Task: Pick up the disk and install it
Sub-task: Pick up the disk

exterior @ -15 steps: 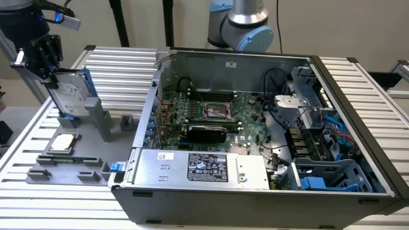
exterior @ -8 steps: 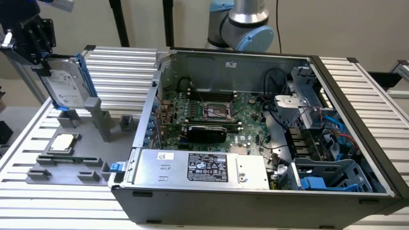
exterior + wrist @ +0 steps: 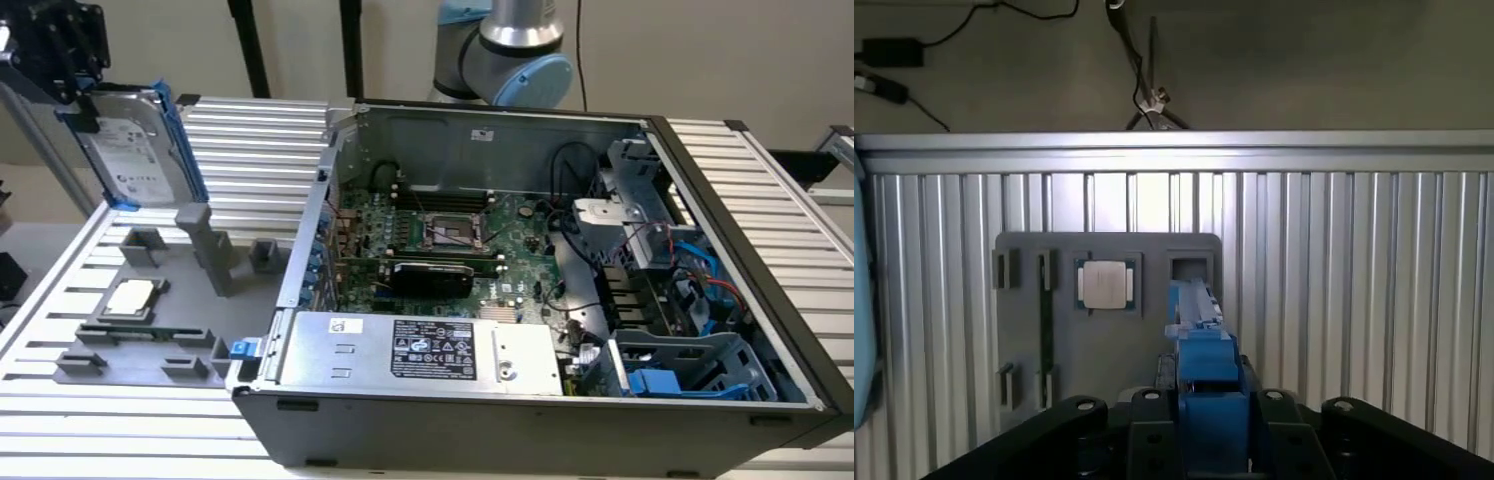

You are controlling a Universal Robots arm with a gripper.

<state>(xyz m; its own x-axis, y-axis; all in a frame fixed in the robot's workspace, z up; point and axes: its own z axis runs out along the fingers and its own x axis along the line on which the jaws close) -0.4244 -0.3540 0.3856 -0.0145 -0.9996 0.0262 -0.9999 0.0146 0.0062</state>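
Stretching across both views, the worktop is a bed of ribbed aluminium slats. Past its edge the wrist view finds a dull floor with a black power brick and loose cables.

On the slats lies an open tower computer case, taking up the middle and the exterior view's right. Inside are the green motherboard, a silver power supply along the near wall, and a grey drive cage with blue latches in the near corner on the exterior view's right. Behind the case rises a silver-and-blue joint of the arm.

On the exterior view's left of the case lies a grey fixture plate (moulded with slots and upright posts). A small square processor chip sits in one of its pockets.

High above that plate, at the exterior view's upper left, hangs the black hand. It points downward and is pinched onto the upper end of the disk. The disk hangs upright and slightly tilted with its white label facing the camera. It is clear of the plate and well apart from the case.

The wrist view looks along the blue carrier rail edge-on, clamped between the hand's black finger blocks, with the plate and chip below it.
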